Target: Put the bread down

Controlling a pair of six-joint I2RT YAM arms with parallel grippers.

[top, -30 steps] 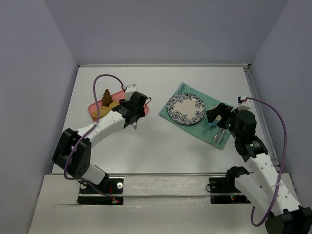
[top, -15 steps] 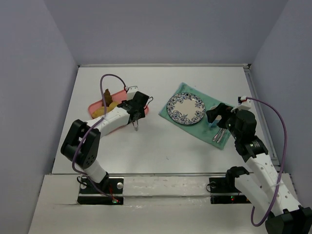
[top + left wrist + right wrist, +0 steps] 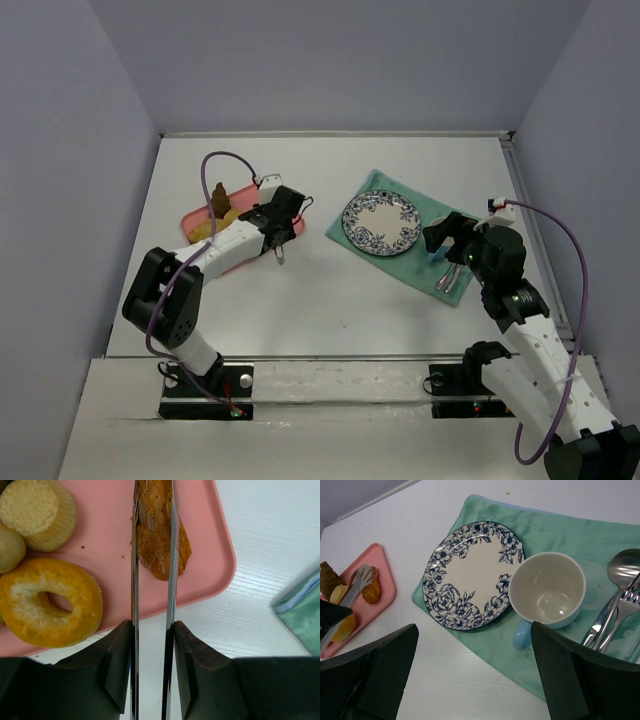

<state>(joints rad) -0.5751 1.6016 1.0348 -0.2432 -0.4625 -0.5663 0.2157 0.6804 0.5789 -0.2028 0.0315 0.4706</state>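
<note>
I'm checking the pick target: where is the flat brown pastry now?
Left wrist view: the pastry lies at the pink tray's right end, between the arms of the metal tongs held by the left gripper, the doughnut to its left.

The pink tray (image 3: pixel 210 545) looks like smooth plastic with a soft shine. On it the bread (image 3: pixel 155 535) has a brown, wrinkly, slightly glossy crust, while the donut (image 3: pixel 30 615) and muffin (image 3: pixel 37 512) look dry and crumbly. The left gripper (image 3: pixel 153 500) holds thin tongs (image 3: pixel 134 580) of shiny metal, like the spoon (image 3: pixel 625 562) and fork (image 3: pixel 626 600). The plate (image 3: pixel 470 575) and cup (image 3: pixel 547 587) are smooth and glossy, the green cloth (image 3: pixel 560 530) is soft and matt, and the white table (image 3: pixel 270 540) is matt with fine wood-like lines.
</note>
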